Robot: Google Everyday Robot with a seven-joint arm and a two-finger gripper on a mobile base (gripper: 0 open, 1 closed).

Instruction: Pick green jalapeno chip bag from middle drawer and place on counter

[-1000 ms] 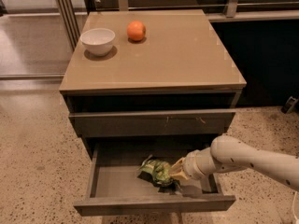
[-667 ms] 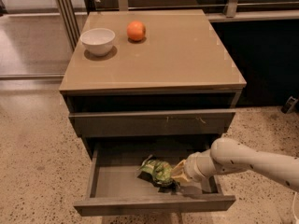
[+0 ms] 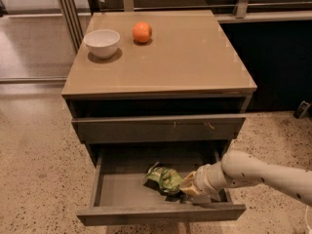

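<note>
The green jalapeno chip bag [image 3: 165, 179], crumpled and shiny, lies on the floor of the open middle drawer [image 3: 122, 191], near its middle. My gripper [image 3: 184, 187] reaches into the drawer from the right on a white arm, and its tip is against the bag's right side. The bag does not hide the tip. The tan counter [image 3: 170, 57] tops the cabinet above the drawers.
A white bowl [image 3: 102, 42] and an orange fruit [image 3: 142, 32] sit at the counter's back left. The scratched drawer front [image 3: 161, 128] above the open drawer sticks out slightly over its back half. Speckled floor surrounds the cabinet. A dark wall stands to the right.
</note>
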